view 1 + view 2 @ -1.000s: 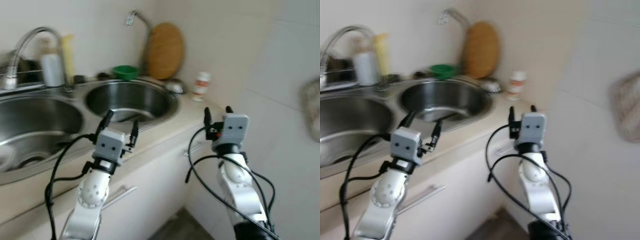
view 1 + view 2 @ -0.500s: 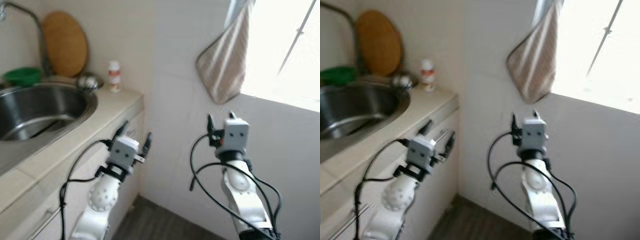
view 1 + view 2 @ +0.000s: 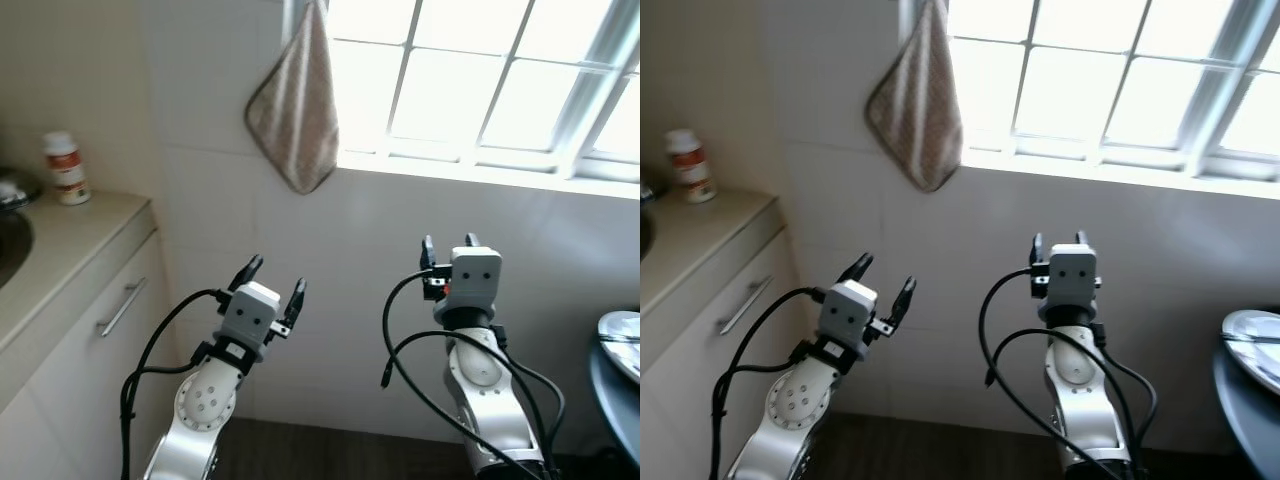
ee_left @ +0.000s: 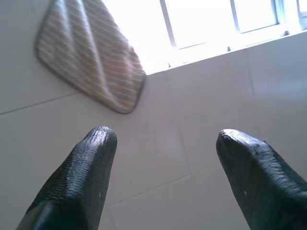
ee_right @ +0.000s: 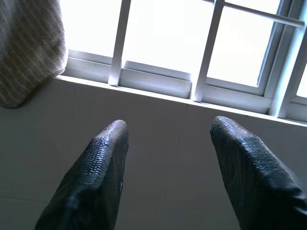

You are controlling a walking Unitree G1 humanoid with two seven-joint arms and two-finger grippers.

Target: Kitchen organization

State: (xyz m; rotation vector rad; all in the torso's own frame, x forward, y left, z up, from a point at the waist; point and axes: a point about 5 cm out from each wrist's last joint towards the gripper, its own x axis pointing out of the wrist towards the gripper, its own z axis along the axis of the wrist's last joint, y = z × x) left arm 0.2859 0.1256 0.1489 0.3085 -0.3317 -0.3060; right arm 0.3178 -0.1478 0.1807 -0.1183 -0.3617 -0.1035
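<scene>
My left gripper (image 3: 274, 277) is raised before a white tiled wall, open, with nothing between its fingers (image 4: 91, 163). My right gripper (image 3: 448, 245) stands upright to its right, also open and empty, its fingertips (image 5: 108, 153) pointing at the window sill. A beige striped cloth (image 3: 295, 105) hangs on the wall above and between the counter and the window. A small white bottle with a red label (image 3: 64, 167) stands on the beige counter (image 3: 60, 270) at the far left. At the right edge a white plate (image 3: 620, 335) lies on a dark round table (image 3: 612, 390).
A white cabinet front with a metal handle (image 3: 122, 305) sits under the counter. A barred window (image 3: 480, 70) runs along the wall above a sill. Dark floor (image 3: 330, 455) shows below between the arms.
The whole view has swung to the right: the tap and round board have left the picture, only the sink's edge still shows, and the window and plate have come in. Both grippers keep their open pose.
</scene>
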